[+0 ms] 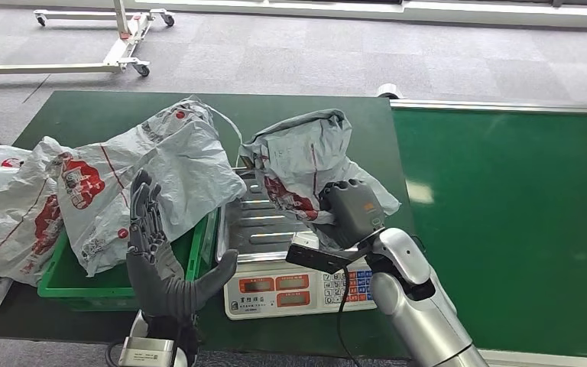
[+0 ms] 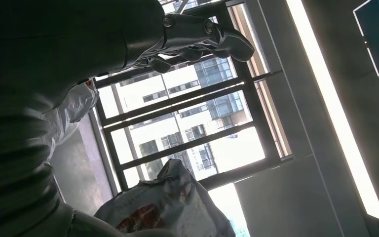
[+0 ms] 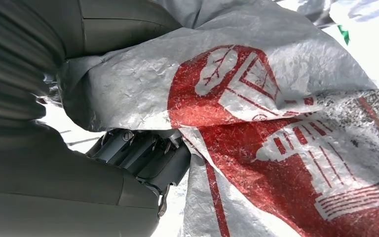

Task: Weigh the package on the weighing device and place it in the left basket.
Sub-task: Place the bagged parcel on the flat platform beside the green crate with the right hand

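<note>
Packages in grey-and-red plastic heap in and around the green basket (image 1: 61,287) at the left of the table. Beside it my left hand (image 1: 153,256) is raised, palm empty and fingers spread. Next comes the scale (image 1: 275,287), its steel pan partly bare. Above the pan's right side I hold the package (image 1: 306,164) I am to weigh, and my right hand (image 1: 348,214) grips its lower edge, fingers bunched into the plastic. My grip may press on the pan and falsify the reading. The slack bag could also slip or snag on the scale when lifted toward the basket.
</note>
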